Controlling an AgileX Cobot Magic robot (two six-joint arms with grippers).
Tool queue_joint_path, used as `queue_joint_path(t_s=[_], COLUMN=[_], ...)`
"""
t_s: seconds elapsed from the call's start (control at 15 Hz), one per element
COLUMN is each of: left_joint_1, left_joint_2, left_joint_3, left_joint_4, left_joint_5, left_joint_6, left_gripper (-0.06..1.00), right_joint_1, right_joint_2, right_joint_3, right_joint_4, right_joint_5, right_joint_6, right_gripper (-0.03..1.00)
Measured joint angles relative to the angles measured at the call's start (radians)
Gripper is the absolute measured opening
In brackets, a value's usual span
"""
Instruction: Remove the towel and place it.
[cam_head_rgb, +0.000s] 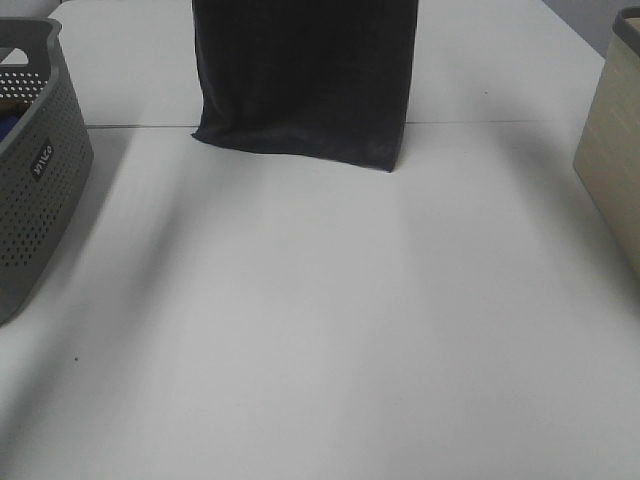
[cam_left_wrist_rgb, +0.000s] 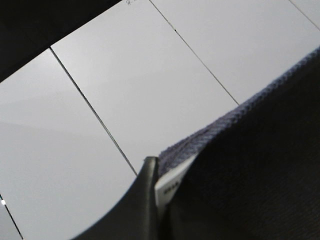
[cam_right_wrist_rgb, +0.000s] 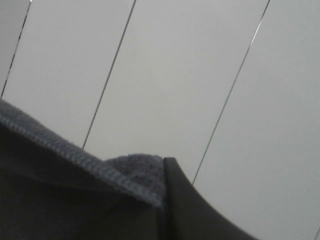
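— What lay nearest us on the table (cam_head_rgb: 320, 380)?
— A grey basket (cam_head_rgb: 40, 170) at our left and a beige bin (cam_head_rgb: 610, 160) at our right. The frame cut both off, so we couldn't make out what either held

— And the towel (cam_head_rgb: 305, 80)?
— Farther back, between the two. It hung as a flat dark sheet, its bottom edge touching or just grazing the table by the seam (cam_head_rgb: 500, 122); we couldn't tell which. We judged that we held it by the top hem at two corners, so that it would hang spread out and could be laid down without bunching

— Did we see the grip itself?
— Not from the high camera, because the towel's top and both arms ran out of the picture. The wrist cameras showed more. The left gripper (cam_left_wrist_rgb: 156, 172) had one dark finger (cam_left_wrist_rgb: 142, 210) pressed against the hem, with a white label (cam_left_wrist_rgb: 170, 187) pinched beside it. The right gripper (cam_right_wrist_rgb: 164, 172) showed one finger (cam_right_wrist_rgb: 190, 210) tight against the stitched corner. Both looked clamped on the cloth, though the opposite finger of each was hidden behind the towel

— How far along were we?
— We reckoned the towel was out of the basket and not yet laid down. Where it should go, we couldn't tell
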Motion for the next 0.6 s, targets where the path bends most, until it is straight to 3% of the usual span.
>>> queue_joint_path(t_s=[0.2,0.6], left_joint_1=[-0.001,-0.001], left_joint_2=[0.000,0.000], left_joint_3=[0.000,0.000], left_joint_4=[0.000,0.000], left_joint_5=[-0.059,-0.061], left_joint_6=[0.002,0.025], left_gripper=[0.00,0.00], right_joint_1=[-0.001,-0.001], right_joint_2=[0.000,0.000], right_joint_3=[0.000,0.000], right_joint_4=[0.000,0.000], right_joint_5=[-0.085,-0.092], right_joint_6=[0.002,0.027], right_gripper=[0.01,0.01])
